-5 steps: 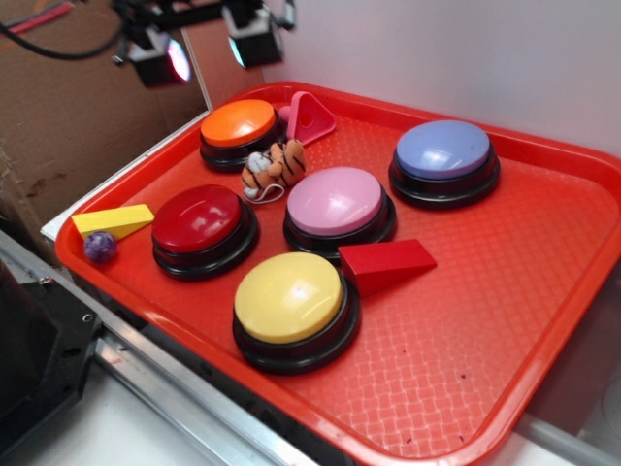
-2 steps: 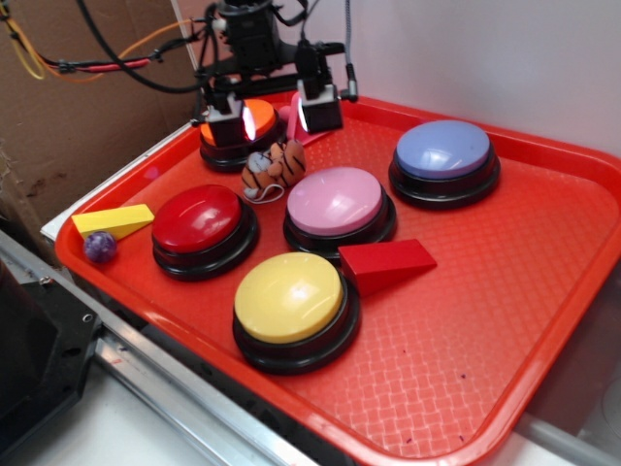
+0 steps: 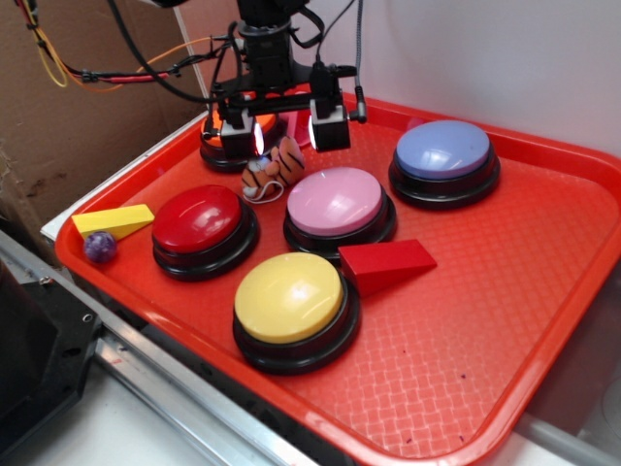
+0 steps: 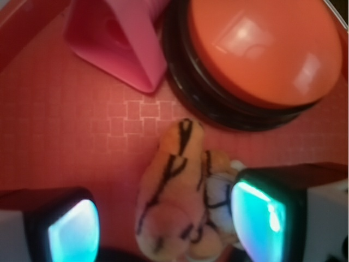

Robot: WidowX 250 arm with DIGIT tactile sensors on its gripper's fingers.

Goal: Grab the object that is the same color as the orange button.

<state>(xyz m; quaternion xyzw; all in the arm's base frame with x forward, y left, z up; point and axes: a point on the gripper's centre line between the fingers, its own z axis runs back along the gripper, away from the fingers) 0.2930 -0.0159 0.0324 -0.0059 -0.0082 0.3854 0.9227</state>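
Gripper (image 3: 287, 133) jaws wide, straddling small orange plush tiger (image 3: 275, 165).
Tiger lies on red plastic tray (image 3: 543, 291), orange-domed round button (image 4: 256, 49) at its 1 o'clock in wrist view.

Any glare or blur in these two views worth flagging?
Wrist view: soft focus throughout, white glare patches on the orange button, glowing cyan pads on the gripper fingers overexposed, plush tiger fuzzy. Exterior view: sharp, mild highlights on the yellow button, gripper lights flaring over the tiger.
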